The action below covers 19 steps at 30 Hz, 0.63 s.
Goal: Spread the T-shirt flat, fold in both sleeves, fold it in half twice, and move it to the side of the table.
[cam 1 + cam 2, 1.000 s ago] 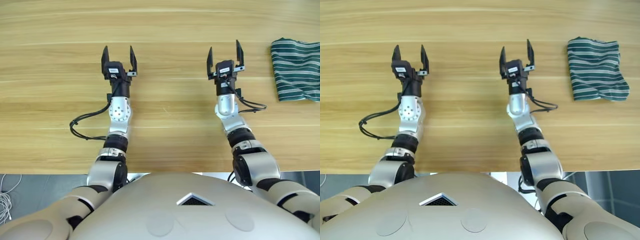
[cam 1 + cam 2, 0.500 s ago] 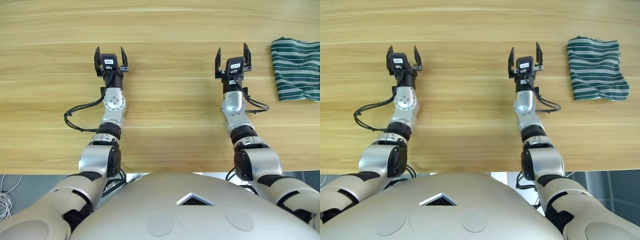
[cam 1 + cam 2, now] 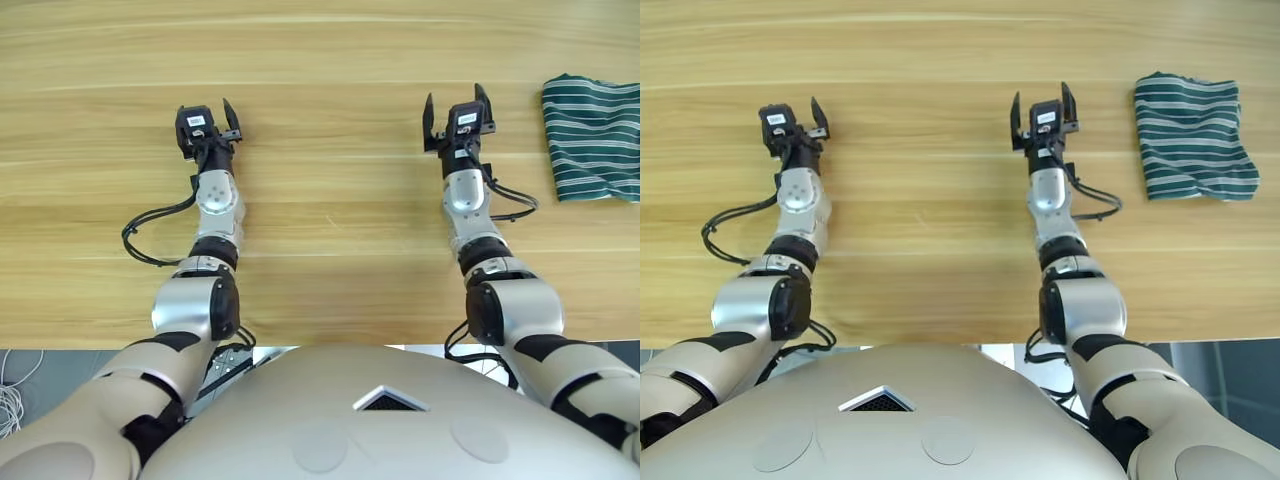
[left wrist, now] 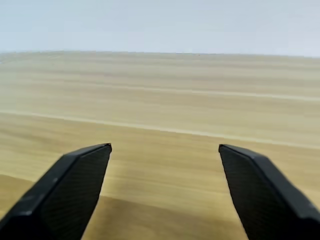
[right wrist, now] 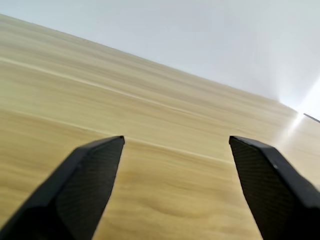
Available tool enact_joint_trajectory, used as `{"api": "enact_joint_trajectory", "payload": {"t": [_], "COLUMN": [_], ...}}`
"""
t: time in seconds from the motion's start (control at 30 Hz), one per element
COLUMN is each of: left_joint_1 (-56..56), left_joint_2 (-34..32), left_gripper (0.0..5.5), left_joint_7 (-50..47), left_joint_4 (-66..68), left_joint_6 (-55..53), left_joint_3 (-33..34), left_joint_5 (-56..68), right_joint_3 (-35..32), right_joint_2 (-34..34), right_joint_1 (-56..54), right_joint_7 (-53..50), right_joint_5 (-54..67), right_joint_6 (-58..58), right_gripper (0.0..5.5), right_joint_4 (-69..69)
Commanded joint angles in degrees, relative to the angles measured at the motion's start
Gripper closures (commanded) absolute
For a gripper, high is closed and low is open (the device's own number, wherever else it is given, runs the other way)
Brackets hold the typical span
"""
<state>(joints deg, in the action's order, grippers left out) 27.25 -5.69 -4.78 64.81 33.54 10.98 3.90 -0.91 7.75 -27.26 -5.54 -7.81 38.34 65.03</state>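
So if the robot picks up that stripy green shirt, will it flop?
Probably. The T-shirt looks like soft cloth with wrinkled, uneven edges, so lifted by one corner it would likely unfold and droop. Pushed, it would likely bunch up rather than slide neatly over the table.

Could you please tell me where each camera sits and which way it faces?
Left eye view: on the head, facing forward and down at the table; shows both arms, left gripper, right gripper, T-shirt.
Right eye view: beside it, same scene.
Left wrist view: on the left wrist, facing along the table between its open fingers.
Right wrist view: on the right wrist, likewise.
Both eyes share the T-shirt.
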Motion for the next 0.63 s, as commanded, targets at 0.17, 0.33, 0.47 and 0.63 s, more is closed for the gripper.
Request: {"api": "enact_joint_trajectory", "payload": {"t": [0.17,0.33,0.47,0.63], "left_joint_1": [0.2,-1.2,-1.6,-2.4], "left_joint_2": [1.1,1.7,1.7,1.2], "left_gripper": [1.49,1.49,1.49,1.49], "left_joint_7": [7.5,11.4,10.5,8.7], "left_joint_4": [0.1,-1.9,-2.7,-4.2], "left_joint_6": [-2.5,-2.4,-2.1,-1.2], "left_joint_3": [3.6,2.4,2.9,3.5], "left_joint_5": [5.8,5.2,5.1,5.0], "right_joint_3": [-1.1,-0.7,-0.6,0.3], "right_joint_2": [-1.0,-1.4,-1.6,-2.0], "right_joint_1": [-2.7,-2.9,-2.8,-3.1], "right_joint_7": [3.3,3.6,3.4,3.2], "right_joint_5": [1.6,1.5,1.2,0.3], "right_joint_6": [-1.8,-1.7,-1.3,-1.3], "right_gripper": [1.61,1.61,1.61,1.61], "right_joint_4": [1.6,1.6,1.6,1.6]}}
